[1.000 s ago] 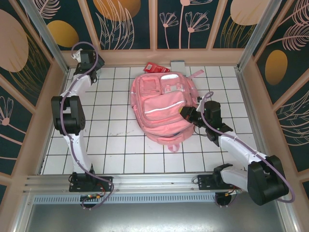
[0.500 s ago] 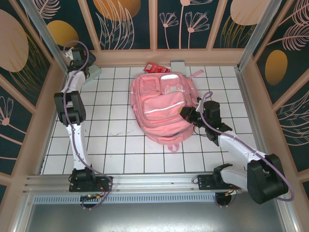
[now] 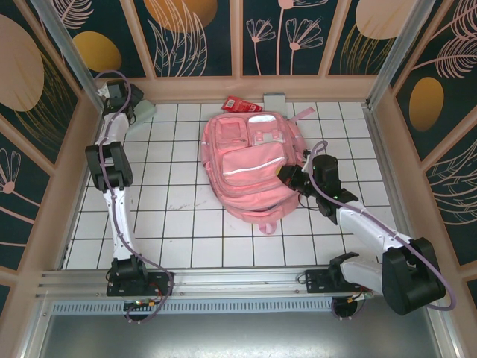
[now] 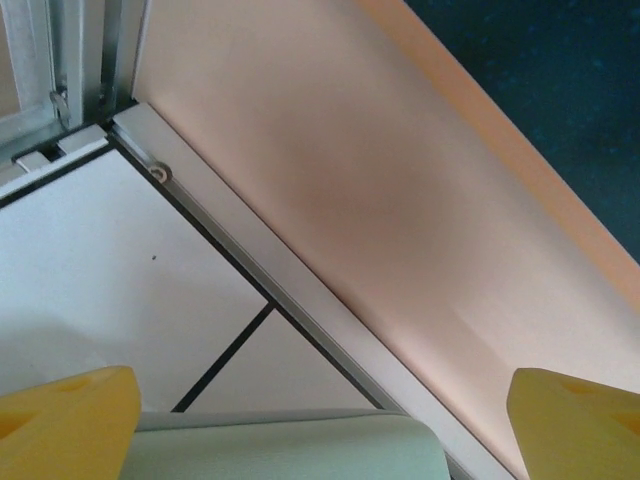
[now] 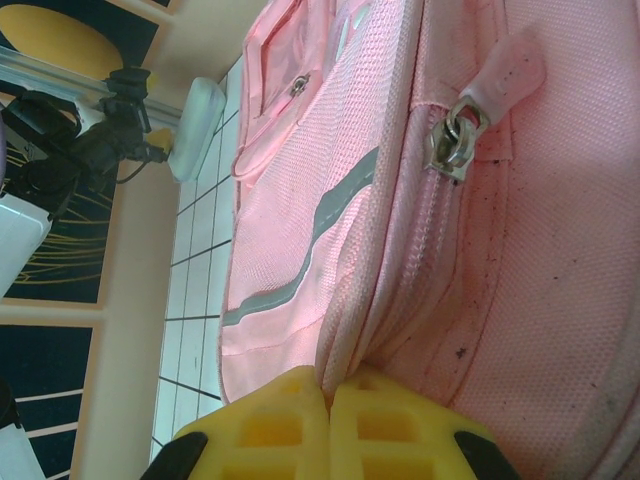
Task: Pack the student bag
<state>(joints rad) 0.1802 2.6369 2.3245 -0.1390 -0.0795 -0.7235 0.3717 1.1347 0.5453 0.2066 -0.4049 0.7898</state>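
The right gripper (image 5: 328,385) is closed tight. Its yellow fingers (image 5: 285,415) press together on a ridge of pink fabric at the side seam of the student bag (image 5: 480,300). From above, this gripper (image 3: 291,177) sits against the bag's right edge, about halfway along it. Just past the fingertips, a metal zipper pull (image 5: 450,140) with a pink tab hangs on the bag's side. Further across the bag's front runs the pale reflective stripe (image 5: 320,230).

The student bag (image 3: 250,168) lies flat with its front pockets up on the white tiled table (image 3: 179,224), in the middle and a little towards the far wall. Its straps trail off the far right corner.

The left gripper (image 4: 315,390) stands open, well apart from the bag at the table's far left corner. Its two yellow fingers (image 4: 65,420) are spread wide. The end of a pale green object (image 4: 280,445) lies between them, with a clear gap to the right finger. Whether the left finger touches it cannot be told. In the overhead view, the left gripper (image 3: 125,103) is just beside this pale green object (image 3: 144,112), close to the corner post.

Beyond the bag's far edge, a red packet (image 3: 240,105) lies against the wall, with a grey block (image 3: 274,99) just to its right.
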